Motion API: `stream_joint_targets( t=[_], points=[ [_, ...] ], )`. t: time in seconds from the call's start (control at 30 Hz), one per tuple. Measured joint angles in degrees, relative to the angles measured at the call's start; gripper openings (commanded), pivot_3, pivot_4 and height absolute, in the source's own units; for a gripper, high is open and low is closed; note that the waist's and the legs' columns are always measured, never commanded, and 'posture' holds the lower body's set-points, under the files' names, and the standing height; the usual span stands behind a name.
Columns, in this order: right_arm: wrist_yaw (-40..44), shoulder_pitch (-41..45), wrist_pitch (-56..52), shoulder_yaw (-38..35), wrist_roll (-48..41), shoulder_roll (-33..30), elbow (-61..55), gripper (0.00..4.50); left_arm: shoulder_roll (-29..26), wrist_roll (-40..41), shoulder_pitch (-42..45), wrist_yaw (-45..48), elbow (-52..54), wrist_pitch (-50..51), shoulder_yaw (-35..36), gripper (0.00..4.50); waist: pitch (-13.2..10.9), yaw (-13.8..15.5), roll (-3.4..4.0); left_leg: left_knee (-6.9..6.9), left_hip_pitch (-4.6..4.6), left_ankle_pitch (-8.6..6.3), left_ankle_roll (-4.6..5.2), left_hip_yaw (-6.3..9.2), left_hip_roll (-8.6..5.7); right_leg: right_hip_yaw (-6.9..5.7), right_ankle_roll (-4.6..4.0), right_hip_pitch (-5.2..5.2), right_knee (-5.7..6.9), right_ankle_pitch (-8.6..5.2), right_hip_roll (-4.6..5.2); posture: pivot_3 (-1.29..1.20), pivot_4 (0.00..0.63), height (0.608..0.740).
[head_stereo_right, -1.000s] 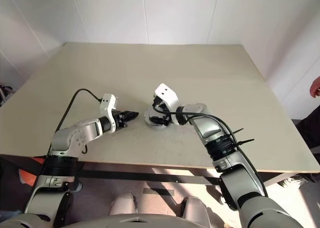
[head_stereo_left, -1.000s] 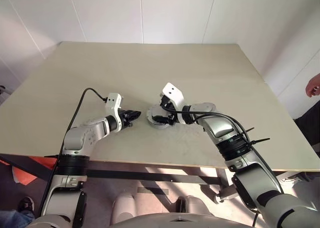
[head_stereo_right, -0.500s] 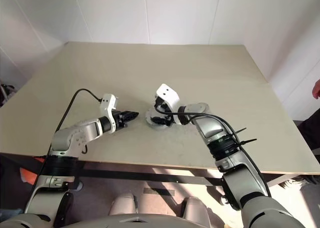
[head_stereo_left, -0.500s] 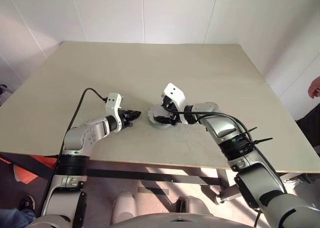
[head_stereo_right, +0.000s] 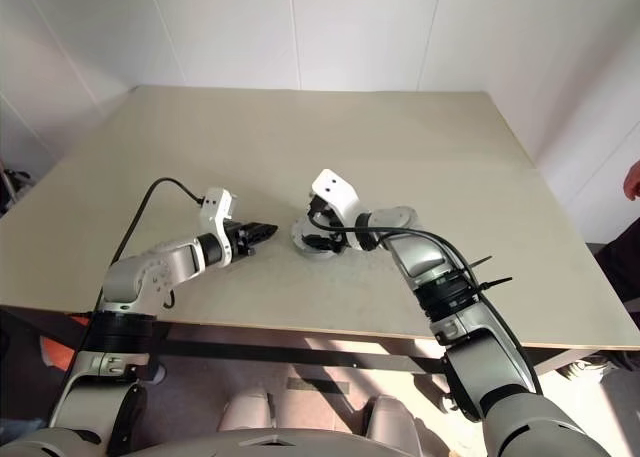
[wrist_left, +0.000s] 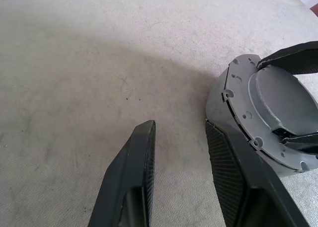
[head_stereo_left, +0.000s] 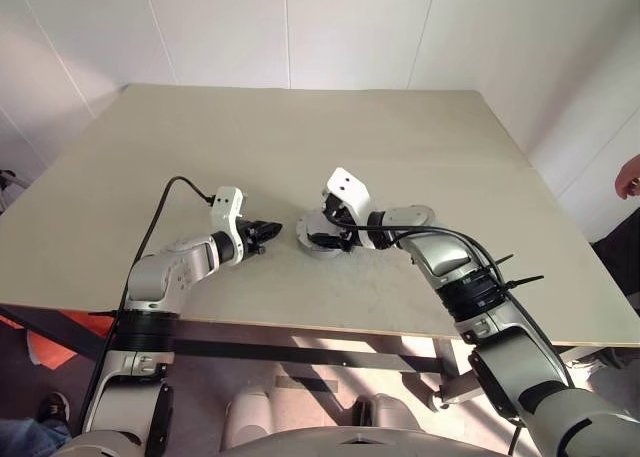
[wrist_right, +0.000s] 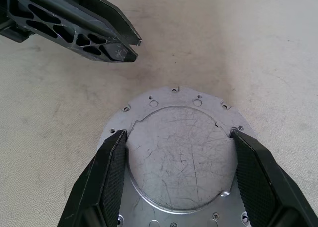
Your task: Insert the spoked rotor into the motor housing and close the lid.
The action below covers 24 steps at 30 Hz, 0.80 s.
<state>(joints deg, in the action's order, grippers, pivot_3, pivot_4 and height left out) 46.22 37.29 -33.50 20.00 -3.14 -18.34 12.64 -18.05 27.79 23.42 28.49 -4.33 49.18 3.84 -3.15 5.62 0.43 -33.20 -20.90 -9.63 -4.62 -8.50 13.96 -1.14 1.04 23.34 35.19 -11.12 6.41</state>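
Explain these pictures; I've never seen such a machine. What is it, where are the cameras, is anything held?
It is a humanoid robot with two arms. The two wide pictures come from cameras in its head, looking down over a table; the two close-ups come from a camera on each wrist. On the table sits a metal motor housing with its lid on top. The right arm's jaws clasp the lid from both sides. The left arm's jaws stand open and empty beside the housing.

Beige table, person's hand at right edge
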Motion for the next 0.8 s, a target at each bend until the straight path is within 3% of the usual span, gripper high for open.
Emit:
stream_joint_targets(
  t=[0.43, 0.8],
  points=[
    [1.16, 0.81, -3.47, -2.01, -2.15, 0.5, 1.39, 3.17, 0.33, 0.01, -0.73, -0.04, 0.72, 0.15, -0.01, 1.73, 0.04, 0.02, 0.01, 0.01, 0.01, -0.02, 0.04, 0.01, -0.04, -0.03, 0.0, -0.07, -0.09, 0.0, 0.04, 0.0, 0.0, 0.74],
    [0.11, 1.3, 2.04, 0.25, 0.06, -0.23, 3.09, 3.17, 0.49, 0.01, -0.84, -0.25, 0.72, 0.21, -0.02, 1.73, 0.05, 0.01, 0.01, 0.01, 0.05, -0.02, 0.03, 0.01, -0.04, -0.02, 0.02, -0.14, -0.09, -0.01, 0.05, 0.0, 0.0, 0.74]
  ],
)
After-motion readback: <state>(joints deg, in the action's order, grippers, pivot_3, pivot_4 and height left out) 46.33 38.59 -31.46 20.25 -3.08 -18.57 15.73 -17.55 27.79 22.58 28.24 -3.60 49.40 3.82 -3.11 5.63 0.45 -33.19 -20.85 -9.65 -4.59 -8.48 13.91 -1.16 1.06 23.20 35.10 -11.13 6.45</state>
